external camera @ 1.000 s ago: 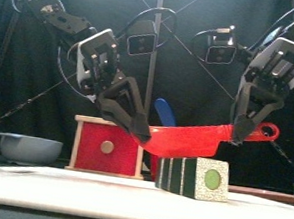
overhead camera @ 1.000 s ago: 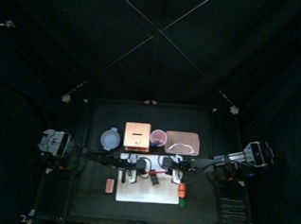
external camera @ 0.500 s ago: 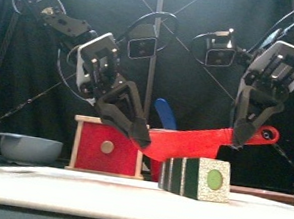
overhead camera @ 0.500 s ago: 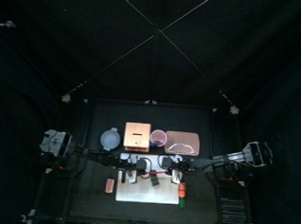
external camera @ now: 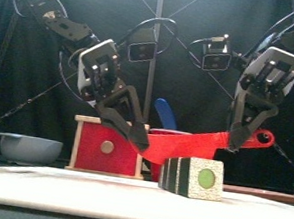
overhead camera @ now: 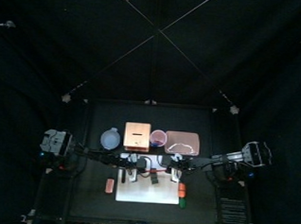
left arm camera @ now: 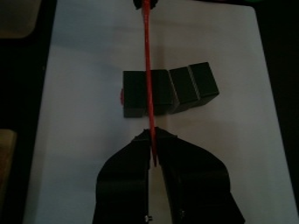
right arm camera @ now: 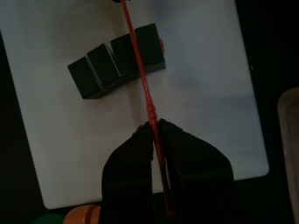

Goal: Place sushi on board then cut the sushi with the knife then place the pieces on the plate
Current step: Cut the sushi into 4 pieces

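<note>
From above, the left gripper (overhead camera: pixel 135 170) and the right gripper (overhead camera: pixel 170 172) meet over the flat white cutting board (overhead camera: pixel 149 197). From the front, both clench one long red toy knife (external camera: pixel 206 142), one at each end. The dark green toy sushi roll (external camera: pixel 193 176) sits on the board just under the blade, between the two sets of jaws. Each wrist view shows the jaws squeezed tight on the knife, with the blade crossing over the roll's blocks.
</note>
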You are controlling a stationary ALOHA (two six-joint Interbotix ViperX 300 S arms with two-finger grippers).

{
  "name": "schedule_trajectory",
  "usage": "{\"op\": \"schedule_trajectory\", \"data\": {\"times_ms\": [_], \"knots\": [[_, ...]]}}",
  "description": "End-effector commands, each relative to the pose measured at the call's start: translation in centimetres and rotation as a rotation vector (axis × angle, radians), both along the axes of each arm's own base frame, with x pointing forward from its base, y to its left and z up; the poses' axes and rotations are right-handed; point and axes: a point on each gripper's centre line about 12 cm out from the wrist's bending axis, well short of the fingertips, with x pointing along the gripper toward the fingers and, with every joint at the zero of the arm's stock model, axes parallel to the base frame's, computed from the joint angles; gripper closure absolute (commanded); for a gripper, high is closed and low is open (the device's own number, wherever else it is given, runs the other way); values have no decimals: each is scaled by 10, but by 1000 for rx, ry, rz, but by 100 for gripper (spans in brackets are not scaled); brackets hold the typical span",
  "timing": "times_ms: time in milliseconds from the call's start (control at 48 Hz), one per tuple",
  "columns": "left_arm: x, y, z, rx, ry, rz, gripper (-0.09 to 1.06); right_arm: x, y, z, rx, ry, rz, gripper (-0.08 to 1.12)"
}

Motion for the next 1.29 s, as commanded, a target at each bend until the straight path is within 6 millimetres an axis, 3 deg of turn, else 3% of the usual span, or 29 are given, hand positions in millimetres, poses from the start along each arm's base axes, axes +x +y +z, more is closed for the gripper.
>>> {"op": "schedule_trajectory", "data": {"times_ms": [21,562,1292], "knots": [[7,1,9,11,-31,-9,48,4,-12,6,2,-17,-41,67],[7,1,-1,15,-5,-9,48,5,-10,-18,6,55,-41,67],[11,6,-14,19,50,-3,48,11,-12,-28,3,81,-44,67]]}}
